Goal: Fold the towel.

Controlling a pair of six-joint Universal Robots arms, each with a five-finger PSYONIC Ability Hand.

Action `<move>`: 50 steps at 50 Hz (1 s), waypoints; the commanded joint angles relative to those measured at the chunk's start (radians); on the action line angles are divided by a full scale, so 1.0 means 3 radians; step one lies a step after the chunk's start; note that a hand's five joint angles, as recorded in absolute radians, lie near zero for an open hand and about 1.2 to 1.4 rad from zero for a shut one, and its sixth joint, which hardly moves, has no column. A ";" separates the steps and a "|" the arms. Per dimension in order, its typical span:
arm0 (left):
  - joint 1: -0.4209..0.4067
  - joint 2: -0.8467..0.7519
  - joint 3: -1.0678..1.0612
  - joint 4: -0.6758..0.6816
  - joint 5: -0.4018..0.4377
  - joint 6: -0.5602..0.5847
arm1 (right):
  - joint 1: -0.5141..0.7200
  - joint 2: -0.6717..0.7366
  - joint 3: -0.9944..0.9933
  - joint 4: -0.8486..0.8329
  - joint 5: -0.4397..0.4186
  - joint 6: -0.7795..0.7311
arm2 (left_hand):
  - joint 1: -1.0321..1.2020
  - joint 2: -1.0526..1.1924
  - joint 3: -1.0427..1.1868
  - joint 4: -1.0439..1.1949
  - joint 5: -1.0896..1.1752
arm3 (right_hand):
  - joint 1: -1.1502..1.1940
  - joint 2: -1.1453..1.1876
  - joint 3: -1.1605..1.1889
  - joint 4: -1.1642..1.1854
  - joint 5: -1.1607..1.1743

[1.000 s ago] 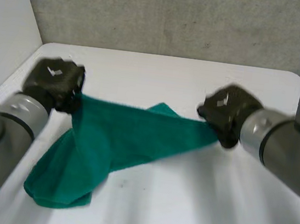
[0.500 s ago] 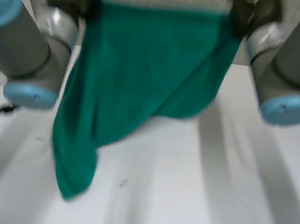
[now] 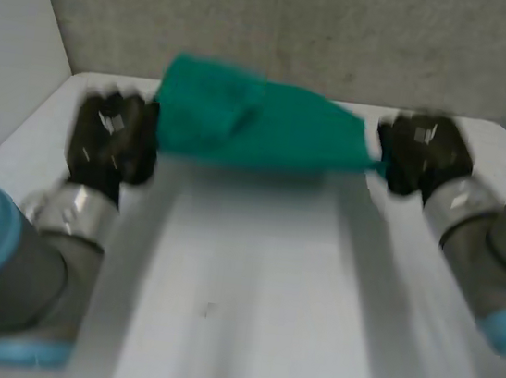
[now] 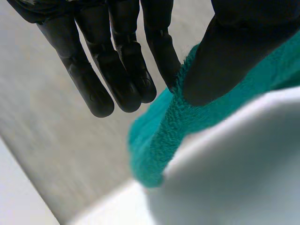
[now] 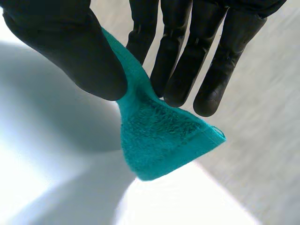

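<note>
Towel point(image 3: 253, 119), green, is stretched btwn the two hands over the far part of the white table point(image 3: 248, 300), close in front of the grey wall point(image 3: 302, 28). We see it as a bunched horizontal band, thicker and crumpled twd the left hand point(image 3: 110, 138) and narrowing to a point at the right hand point(image 3: 423, 154). A shadow lies on the table just under it, so it looks lifted, but we can't tell whether any part touches the surface.

Left hand, in its wrist view: thumb point(image 4: 234, 56) presses on one end of the cloth w/ one finger against it from the other side, i.e. a pinch. The other fingers point(image 4: 101, 75) hang straight and loose beside it, touching nothing. Cloth runs out from the pinch in a thick, folded roll.

Right hand has the same sort of grip. Its thumb point(image 5: 70, 47) and the nearest finger clamp a corner of the towel, and we see the hemmed corner tip poke out past the fingertips, free in the air. The remaining fingers point(image 5: 220, 56) are straight, side by side, not on the cloth.

Left arm point(image 3: 20, 261) and right arm point(image 3: 497, 249) reach fwd from the near side, hands approx level w/ each other and well apart.
</note>
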 commanded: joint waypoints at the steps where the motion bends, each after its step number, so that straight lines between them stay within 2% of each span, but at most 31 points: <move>1: -0.0213 -0.0383 -0.0123 -0.0519 -0.0173 -0.0060 | -0.0071 0.0242 0.0516 0.0008 -0.0144 -0.0011 | 0.0831 0.0653 0.0670 0.0668 0.0900 | 0.1361 0.0732 0.0715 0.0692 0.0755; 6: -0.0361 -0.0353 -0.0118 -0.1168 -0.0260 -0.0305 | -0.0265 0.0206 0.0705 0.0008 -0.0200 -0.0017 | 0.0831 0.0653 0.0670 0.0668 0.0900 | 0.1361 0.0732 0.0715 0.0692 0.0755; 8: -0.0513 -0.0317 -0.0103 -0.1423 -0.0260 -0.0453 | -0.0286 0.0191 0.0721 0.0008 -0.0221 -0.0017 | 0.0831 0.0653 0.0670 0.0668 0.0900 | 0.1361 0.0732 0.0715 0.0692 0.0755; 11: -0.0713 -0.0215 -0.0077 -0.1659 -0.0260 -0.0612 | -0.0449 0.0068 0.0843 0.0003 -0.0348 -0.0027 | 0.0831 0.0653 0.0670 0.0668 0.0900 | 0.1361 0.0732 0.0715 0.0692 0.0755; 14: -0.0796 -0.0168 -0.0062 -0.1752 -0.0234 -0.0658 | -0.0587 0.0058 0.0900 0.0008 -0.0445 -0.0037 | 0.0831 0.0653 0.0670 0.0668 0.0900 | 0.1361 0.0732 0.0715 0.0692 0.0755; 16: -0.0837 -0.0168 -0.0046 -0.1798 -0.0229 -0.0648 | -0.0613 0.0063 0.0915 0.0008 -0.0481 -0.0037 | -0.0277 -0.0455 -0.0438 -0.0440 -0.0208 | 0.1361 0.0732 0.0715 0.0692 0.0755; 19: -0.0842 -0.0178 0.0045 -0.1813 -0.0219 -0.0618 | -0.0613 0.0073 0.0930 0.0003 -0.0517 -0.0042 | -0.2564 -0.2742 -0.2725 -0.2728 -0.2495 | 0.1361 0.0732 0.0715 0.0692 0.0755; 22: -0.0826 -0.0179 0.0137 -0.1824 -0.0219 -0.0582 | -0.0613 0.0083 0.0930 -0.0022 -0.0517 -0.0042 | -0.2847 -0.3025 -0.3007 -0.3010 -0.2777 | 0.1361 0.0732 0.0715 0.0692 0.0755; 25: -0.0796 -0.0179 0.0332 -0.1844 -0.0204 -0.0464 | -0.0608 0.0083 0.0941 -0.0078 -0.0527 -0.0037 | -0.3004 -0.3182 -0.3165 -0.3167 -0.2935 | 0.1361 0.0732 0.0715 0.0692 0.0755; 28: -0.0658 -0.0255 0.0755 -0.1844 0.0000 -0.0077 | -0.0608 0.0083 0.0971 -0.0150 -0.0533 -0.0042 | -0.3082 -0.3260 -0.3243 -0.3245 -0.3013 | 0.1361 0.0732 0.0715 0.0692 0.0755; 29: -0.0658 -0.0255 0.0757 -0.1844 0.0001 -0.0076 | -0.0608 0.0078 0.0981 -0.0160 -0.0533 -0.0047 | -0.3082 -0.3260 -0.3243 -0.3246 -0.3013 | 0.1361 0.0732 0.0715 0.0692 0.0755; 30: -0.0531 -0.0397 0.0974 -0.1849 0.0224 0.0178 | -0.0603 0.0083 0.0987 -0.0160 -0.0533 -0.0052 | -0.3082 -0.3260 -0.3243 -0.3246 -0.3013 | 0.1361 0.0732 0.0715 0.0692 0.0755; 32: -0.0489 -0.0454 0.1047 -0.1864 0.0307 0.0261 | -0.0593 0.0083 0.0997 -0.0166 -0.0533 -0.0078 | -0.3082 -0.3260 -0.3243 -0.3246 -0.3013 | 0.1361 0.0732 0.0715 0.0692 0.0755; 35: -0.0397 -0.0791 0.1430 -0.1905 0.0725 0.0675 | -0.0578 0.0083 0.1022 -0.0171 -0.0533 -0.0124 | -0.3053 -0.3231 -0.3214 -0.3216 -0.2984 | 0.1361 0.0732 0.0715 0.0692 0.0755; 37: -0.0392 -0.0868 0.1518 -0.1926 0.0798 0.0757 | -0.0572 0.0083 0.1048 -0.0171 -0.0527 -0.0175 | -0.3053 -0.3231 -0.3214 -0.3216 -0.2984 | 0.1361 0.0732 0.0715 0.0692 0.0755; 38: -0.0377 -0.1107 0.1787 -0.1982 0.0950 0.0955 | -0.0572 0.0083 0.1048 -0.0171 -0.0527 -0.0175 | -0.3024 -0.3202 -0.3185 -0.3187 -0.2955 | 0.1361 0.0732 0.0715 0.0692 0.0755; 43: -0.0305 -0.1517 0.2208 -0.2079 0.1069 0.1223 | -0.0572 0.0083 0.1119 -0.0237 -0.0522 -0.0287 | -0.3004 -0.3182 -0.3165 -0.3167 -0.2935 | 0.1361 0.0732 0.0715 0.0692 0.0755; 46: -0.0249 -0.1819 0.2505 -0.2110 0.1126 0.1524 | -0.0572 0.0083 0.1130 -0.0242 -0.0517 -0.0288 | -0.2984 -0.3163 -0.3145 -0.3148 -0.2915 | 0.1361 0.0732 0.0715 0.0692 0.0755; 49: -0.0233 -0.1943 0.2597 -0.2115 0.1223 0.1637 | -0.0572 0.0083 0.1140 -0.0252 -0.0522 -0.0288 | -0.2965 -0.3143 -0.3126 -0.3128 -0.2896 | 0.1361 0.0732 0.0715 0.0692 0.0755; 50: -0.0223 -0.2019 0.2648 -0.2120 0.1334 0.1703 | -0.0572 0.0083 0.1150 -0.0252 -0.0517 -0.0293 | -0.2926 -0.3104 -0.3087 -0.3089 -0.2857 | 0.1361 0.0732 0.0715 0.0692 0.0755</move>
